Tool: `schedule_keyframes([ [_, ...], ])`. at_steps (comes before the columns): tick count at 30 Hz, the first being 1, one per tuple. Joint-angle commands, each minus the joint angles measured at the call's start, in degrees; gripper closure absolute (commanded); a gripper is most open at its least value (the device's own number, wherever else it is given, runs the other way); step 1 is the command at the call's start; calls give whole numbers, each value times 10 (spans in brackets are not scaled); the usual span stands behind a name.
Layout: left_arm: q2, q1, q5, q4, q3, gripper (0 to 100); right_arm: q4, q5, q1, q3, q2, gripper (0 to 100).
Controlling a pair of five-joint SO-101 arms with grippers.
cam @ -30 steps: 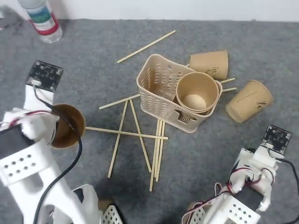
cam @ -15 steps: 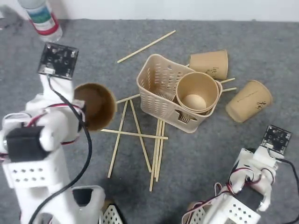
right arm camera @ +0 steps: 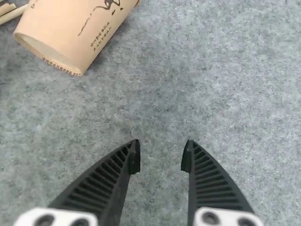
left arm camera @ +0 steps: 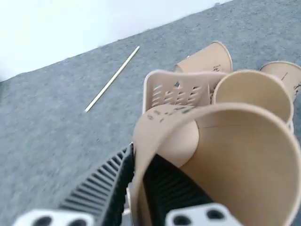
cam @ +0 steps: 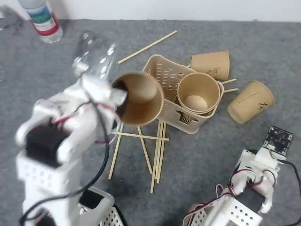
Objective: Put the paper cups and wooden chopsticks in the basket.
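At the far left, a bottle stands at the edge of the surface, well away from the work. Your left gripper pinches the wall of a paper cup. One finger is inside it and one outside, and the cup hangs just over the near rim of the basket. Loose chopsticks lie fanned below the basket, with one more above it. A second cup already sits in the basket's right end, and two cups lie on their sides beyond it. Your right gripper hangs spread and empty over bare surface.

Watch the pinch. The left wrist view shows the held cup's mouth squeezed out of round, so I judge it could crumple or slip. The basket looks light and tilted, so a low approach could knock its rim and shove or tip it. The free space beside the seated cup is tight, and a cup let go off-centre could roll out.

The cups carry dark print on their sides and the bottle has a red-banded label. None of it reads clearly.
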Motion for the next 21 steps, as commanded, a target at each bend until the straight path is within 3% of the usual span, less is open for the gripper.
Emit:
schedule_keyframes([
  [1, 47, 47, 6, -65, -28, 989, -11, -8, -4, -2, -7, 833],
  [6, 121, 109, 6, -90, -109, 989, -12, -8, -4, -2, -7, 833],
  [13, 271, 181, 6, -33, -248, 989, -12, -8, -4, -2, -7, 833],
  [21, 404, 191, 6, 42, -386, 988, -12, -8, -4, -2, -7, 833],
])
